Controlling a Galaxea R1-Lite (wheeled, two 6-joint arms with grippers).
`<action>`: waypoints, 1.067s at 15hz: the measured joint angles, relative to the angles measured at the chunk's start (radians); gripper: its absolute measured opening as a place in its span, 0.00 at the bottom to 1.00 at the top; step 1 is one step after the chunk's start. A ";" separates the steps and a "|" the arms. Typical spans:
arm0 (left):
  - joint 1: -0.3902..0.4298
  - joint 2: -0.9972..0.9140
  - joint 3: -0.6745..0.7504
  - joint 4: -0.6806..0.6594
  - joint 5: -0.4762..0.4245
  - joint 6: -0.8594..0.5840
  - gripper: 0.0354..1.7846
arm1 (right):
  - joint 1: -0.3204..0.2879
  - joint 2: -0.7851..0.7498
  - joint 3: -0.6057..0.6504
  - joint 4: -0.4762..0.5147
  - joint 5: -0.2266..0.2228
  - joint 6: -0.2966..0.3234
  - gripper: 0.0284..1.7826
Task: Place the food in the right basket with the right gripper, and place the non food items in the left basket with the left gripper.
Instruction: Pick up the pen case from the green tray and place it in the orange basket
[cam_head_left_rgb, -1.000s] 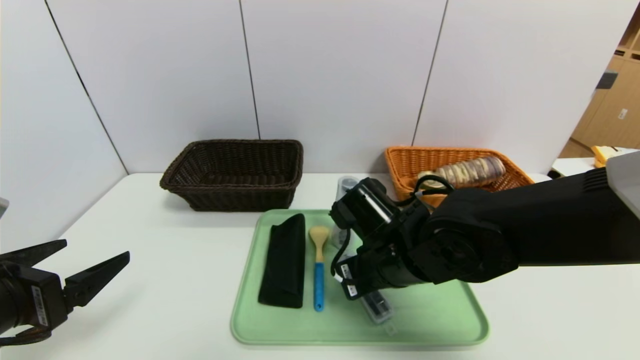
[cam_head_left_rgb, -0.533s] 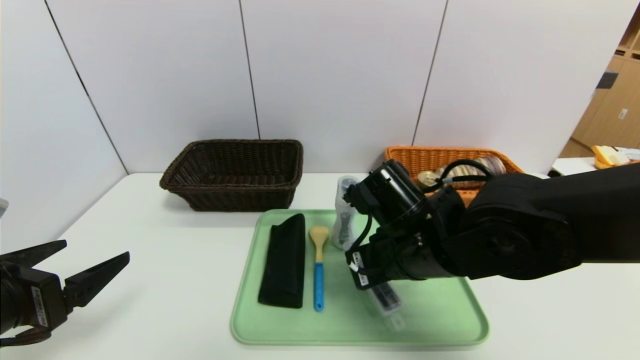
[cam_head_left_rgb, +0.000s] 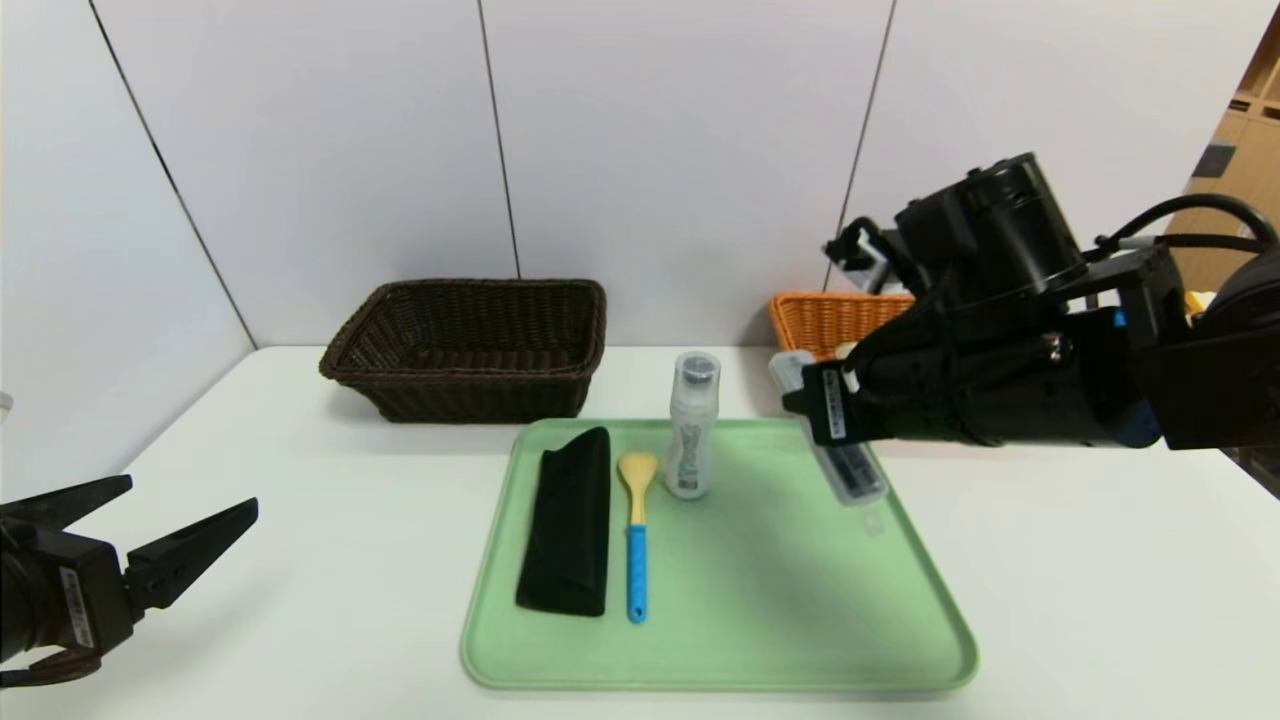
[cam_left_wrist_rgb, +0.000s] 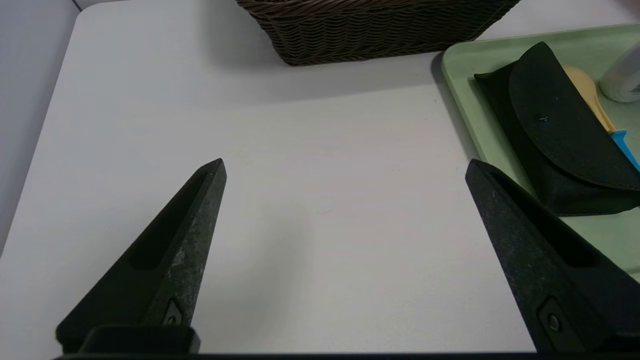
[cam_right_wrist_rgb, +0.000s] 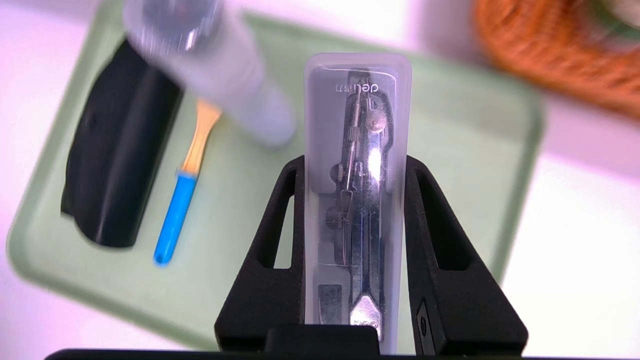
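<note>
Since a second ago, head view: right gripper (cam_head_left_rgb: 835, 425) has lifted the compass case (cam_head_left_rgb: 845, 455) off the green tray (cam_head_left_rgb: 720, 640) toward the orange basket (cam_head_left_rgb: 830, 320). Left wrist: left gripper (cam_left_wrist_rgb: 345, 172), fingers spread empty, waits over the surface (cam_left_wrist_rgb: 300, 200). Right wrist: fingers clamp the case's long sides, keeping it steady.

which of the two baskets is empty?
The dark brown basket, on the robot's left behind the green tray: its inside shows only bare weave. The orange basket is mostly hidden behind the right hand, so its contents can't be seen.
</note>
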 joint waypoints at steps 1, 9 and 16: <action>0.000 0.001 0.000 -0.001 0.000 0.000 0.94 | -0.035 -0.010 -0.001 -0.046 0.002 -0.034 0.30; 0.000 0.061 0.052 -0.227 0.001 -0.059 0.94 | -0.228 0.135 -0.094 -0.451 0.027 -0.213 0.30; 0.000 0.129 0.133 -0.444 0.004 -0.078 0.94 | -0.301 0.373 -0.269 -0.573 0.029 -0.241 0.30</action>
